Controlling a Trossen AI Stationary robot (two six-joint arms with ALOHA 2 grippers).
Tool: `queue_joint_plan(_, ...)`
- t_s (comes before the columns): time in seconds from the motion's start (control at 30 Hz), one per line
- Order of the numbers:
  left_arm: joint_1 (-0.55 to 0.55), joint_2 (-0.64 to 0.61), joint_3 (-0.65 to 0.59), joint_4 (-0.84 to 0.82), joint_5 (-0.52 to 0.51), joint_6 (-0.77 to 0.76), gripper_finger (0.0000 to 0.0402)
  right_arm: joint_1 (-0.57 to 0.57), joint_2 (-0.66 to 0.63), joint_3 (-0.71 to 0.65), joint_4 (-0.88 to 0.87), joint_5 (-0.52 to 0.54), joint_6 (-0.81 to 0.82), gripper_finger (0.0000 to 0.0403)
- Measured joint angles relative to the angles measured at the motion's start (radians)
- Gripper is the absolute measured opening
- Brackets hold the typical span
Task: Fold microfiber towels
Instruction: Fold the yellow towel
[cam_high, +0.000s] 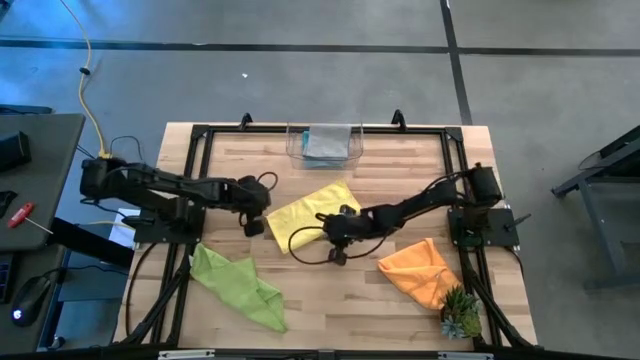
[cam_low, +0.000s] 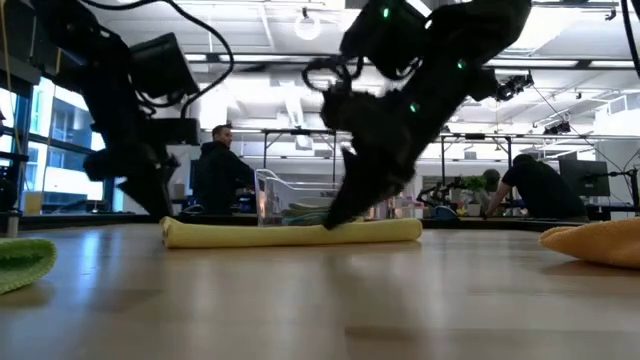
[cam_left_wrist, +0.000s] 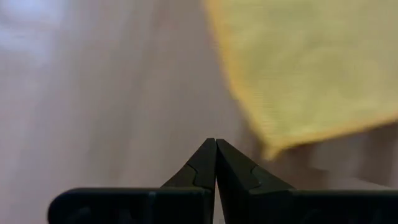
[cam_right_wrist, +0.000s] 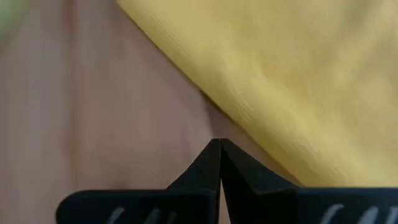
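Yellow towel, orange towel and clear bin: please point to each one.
Yellow towel (cam_high: 310, 212), high view, its middle.
Orange towel (cam_high: 420, 268), high view, its middle.
Clear bin (cam_high: 293, 146), high view, its left wall.

Three loose towels: yellow (cam_high: 308, 213), lime green (cam_high: 238, 285), orange (cam_high: 421, 268), one bin (cam_high: 324, 145), one plant (cam_high: 461, 314)

Left hand (cam_left_wrist: 216, 144) and right hand (cam_right_wrist: 220, 144) both closed.

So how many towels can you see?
4, maybe more: a yellow towel mid-table, a lime green towel front left, an orange towel front right, and greyish cloth in the clear bin at the back, possibly several.
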Motion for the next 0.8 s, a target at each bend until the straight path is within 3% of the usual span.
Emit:
queue_joint_plan(0.23,-0.122,0.043,0.0,0.041,0.039,-0.045,0.0,0.005,-0.065,0.002,-0.237,0.087,-0.006,0.0)
queue_joint_plan(0.5,-0.278,0.11,0.002,0.214,0.042,-0.158,0.0,0.061,-0.222,0.001,-0.53,0.167,0.001,0.0)
queue_joint_plan(0.8,-0.418,0.257,0.016,0.527,0.062,-0.254,0.0,0.179,-0.293,0.001,-0.619,0.177,0.055,0.0)
